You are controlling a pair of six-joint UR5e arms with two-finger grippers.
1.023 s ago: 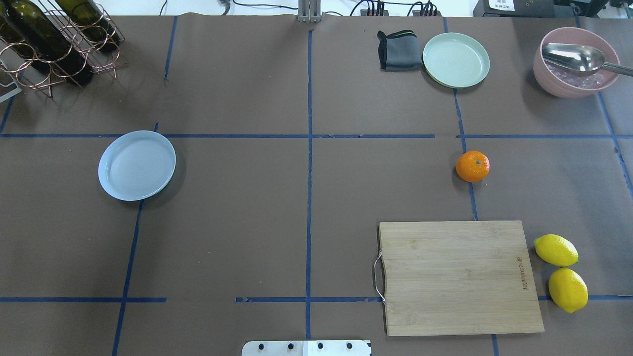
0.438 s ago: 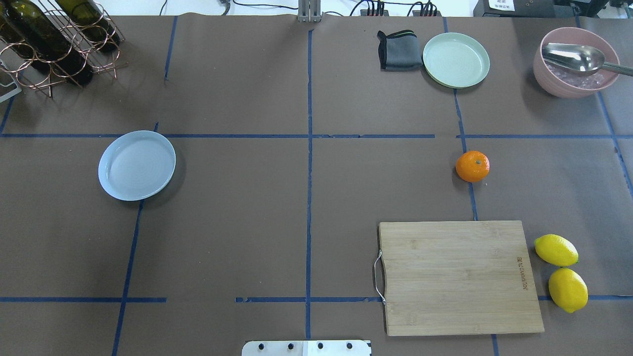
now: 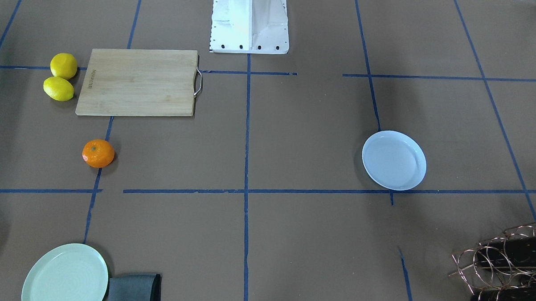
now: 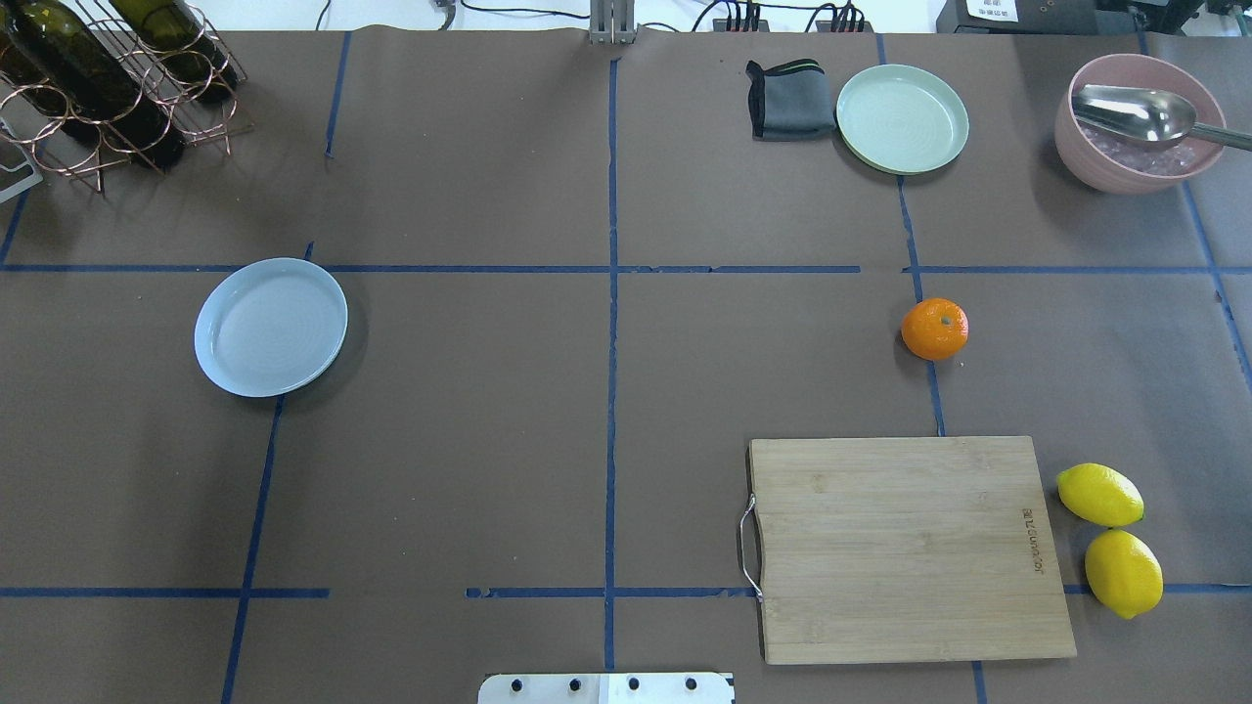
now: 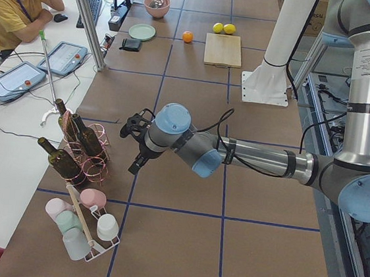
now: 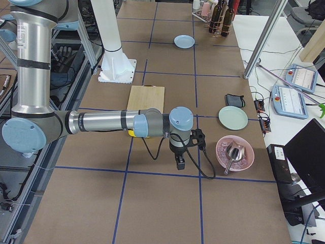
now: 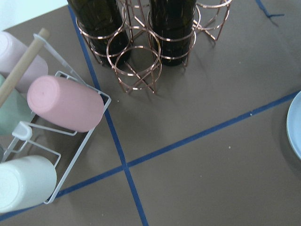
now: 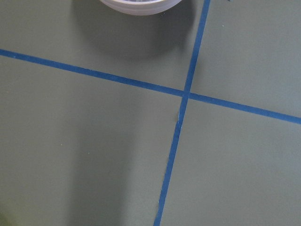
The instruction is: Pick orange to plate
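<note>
The orange lies alone on the brown table, right of centre and beyond the cutting board; it also shows in the front view. The pale bluish-white plate stands empty far off on the left side, seen too in the front view. My left gripper hangs high near the wine rack at the table's left end. My right gripper hangs beside the pink bowl at the right end. Both show only in the side views, and both are open.
A wooden cutting board lies near the robot with two lemons to its right. A mint-green plate, grey cloth and pink bowl with a spoon sit at the back right. A bottle rack stands back left.
</note>
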